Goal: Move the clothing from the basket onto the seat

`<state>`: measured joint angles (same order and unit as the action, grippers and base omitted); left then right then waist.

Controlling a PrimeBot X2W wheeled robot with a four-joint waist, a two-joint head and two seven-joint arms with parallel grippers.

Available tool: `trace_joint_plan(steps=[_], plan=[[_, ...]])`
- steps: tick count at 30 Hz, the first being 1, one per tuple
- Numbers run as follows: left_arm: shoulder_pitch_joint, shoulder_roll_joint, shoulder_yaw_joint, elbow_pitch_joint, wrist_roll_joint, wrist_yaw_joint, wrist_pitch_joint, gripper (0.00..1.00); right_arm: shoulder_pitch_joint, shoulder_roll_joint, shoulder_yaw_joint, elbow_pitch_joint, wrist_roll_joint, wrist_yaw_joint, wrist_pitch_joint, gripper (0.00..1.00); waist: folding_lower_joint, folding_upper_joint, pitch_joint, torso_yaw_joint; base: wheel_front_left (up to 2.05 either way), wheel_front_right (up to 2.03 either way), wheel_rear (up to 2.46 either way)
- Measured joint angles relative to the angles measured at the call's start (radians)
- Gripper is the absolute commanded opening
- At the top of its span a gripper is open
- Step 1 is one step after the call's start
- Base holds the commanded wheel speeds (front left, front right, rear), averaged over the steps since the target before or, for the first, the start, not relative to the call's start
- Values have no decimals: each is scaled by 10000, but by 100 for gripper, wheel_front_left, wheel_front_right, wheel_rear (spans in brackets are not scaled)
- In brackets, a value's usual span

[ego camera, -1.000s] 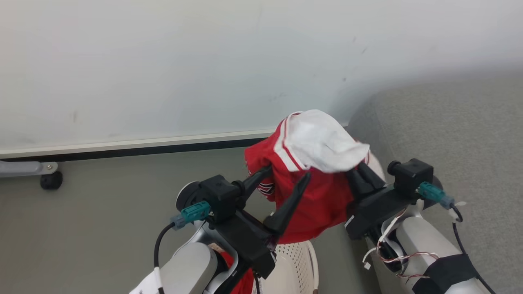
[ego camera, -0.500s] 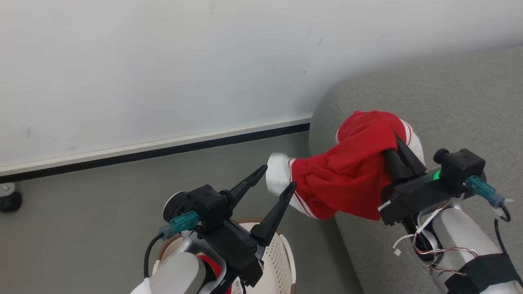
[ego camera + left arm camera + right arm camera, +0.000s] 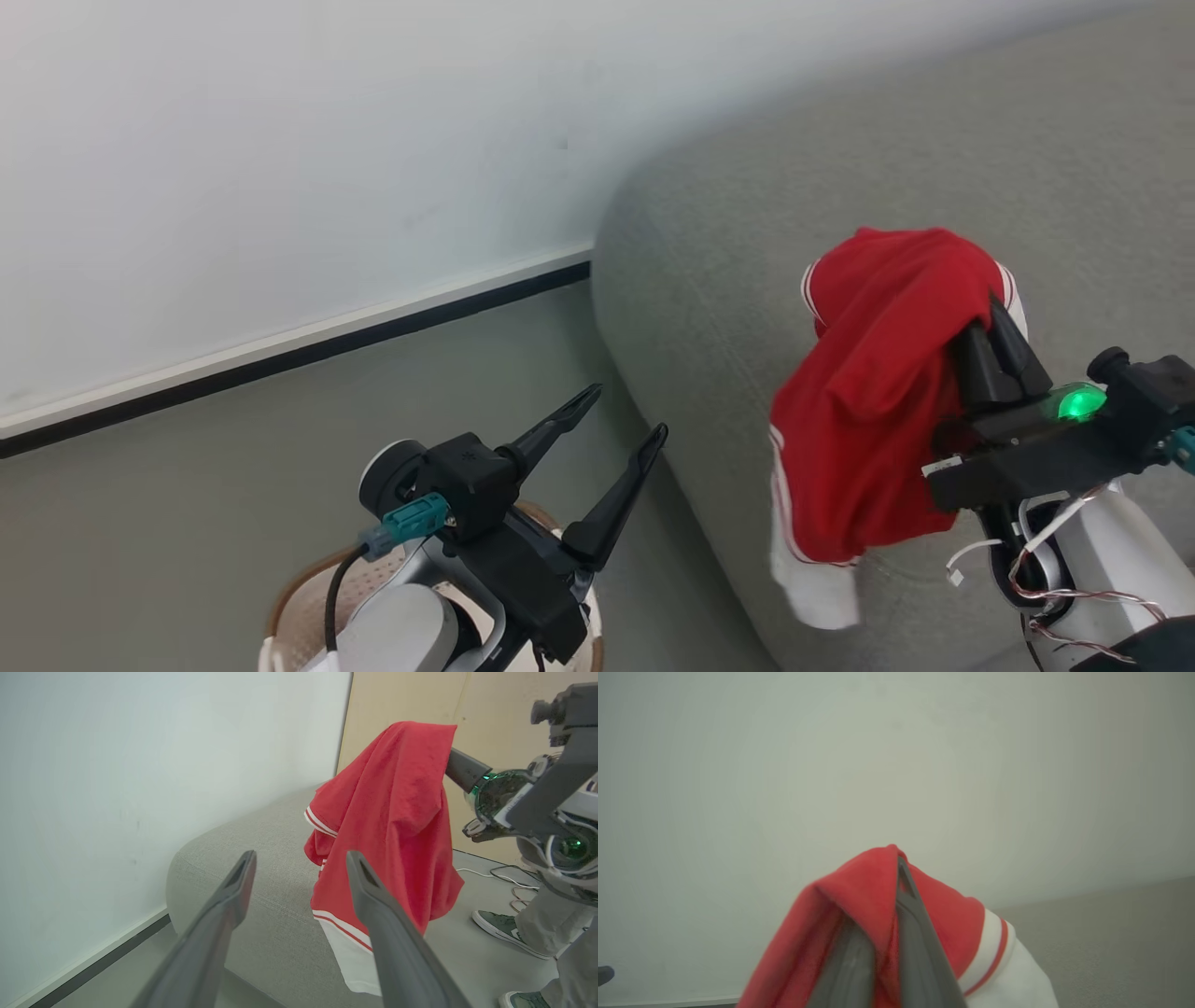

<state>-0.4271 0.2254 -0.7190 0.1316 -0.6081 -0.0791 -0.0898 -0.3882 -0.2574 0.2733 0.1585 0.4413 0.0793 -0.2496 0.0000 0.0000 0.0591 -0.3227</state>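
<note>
A pale wall and a grey floor are seen behind the seat (image 3: 709,280) in the head view. Half a second earlier the clothing (image 3: 878,392) already hung from the right tool alone. It has been let go by the left tool (image 3: 627,412), which is spread wide and empty above the basket (image 3: 285,593). The clothing is carried by the right tool (image 3: 994,331) alone, clamped shut on it, over the seat's rounded end. The move is judged nearly done, with only lowering and release left.

In the left wrist view nothing is held between the spread fingers (image 3: 233,891). The clothing (image 3: 397,812) is shown draped in one red fold, its white, red-striped hem lowest. Whether that hem touches the seat cannot be told. A person's shoe (image 3: 502,926) is seen on the floor beyond.

In the right wrist view the closed fingers (image 3: 915,947) are wrapped in red fabric pinched at their tips, and a white striped panel is seen falling to the right.
</note>
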Motion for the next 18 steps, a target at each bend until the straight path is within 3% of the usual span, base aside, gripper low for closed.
trace_joint_plan(steps=[11,18], plan=[[-9,31,-84,-146,148,98,8,100,266,113,-765,-1235,454,48,-71,0,0,0,410,-1163,0,0,0],[-278,15,-251,-280,458,86,94,100,-679,-301,-1058,-1279,663,265,-71,0,2,0,937,-1435,0,0,0]])
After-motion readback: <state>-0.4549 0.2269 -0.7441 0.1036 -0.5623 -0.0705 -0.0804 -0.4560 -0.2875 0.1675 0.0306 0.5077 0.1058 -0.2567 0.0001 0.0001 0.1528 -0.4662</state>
